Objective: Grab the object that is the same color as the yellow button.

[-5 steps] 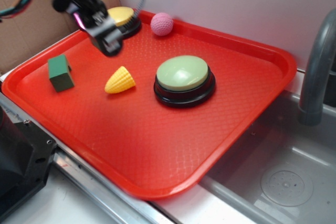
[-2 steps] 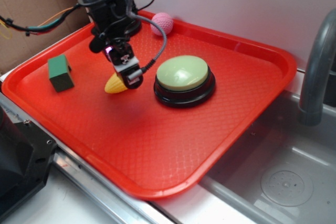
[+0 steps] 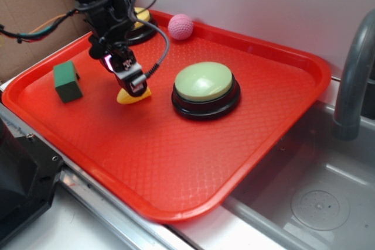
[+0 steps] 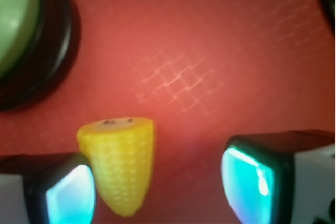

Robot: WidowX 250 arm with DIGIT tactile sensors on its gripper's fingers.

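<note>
The gripper [image 3: 130, 84] has shifted left and lower since 0.4 s ago, now down over the toy corn [image 3: 139, 96] on the red tray [image 3: 176, 162]. Jaws stand apart, nothing clamped; in the wrist view the corn [image 4: 121, 163] lies between the fingers [image 4: 63, 192], beside one. The yellow button [image 3: 139, 19] sits behind.

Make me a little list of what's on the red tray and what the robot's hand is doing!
tray: red plastic tray, beside a sink
target: yellow toy corn tip, lying on its side on the tray
gripper: gripper open, low over the corn
fingers: one finger close beside the corn, the other apart from it; corn sits off-centre between them
yellow button: yellow button at the tray's far corner, partly hidden by the arm
green button: pale green button right of the corn
other toys: green block, pink ball
</note>
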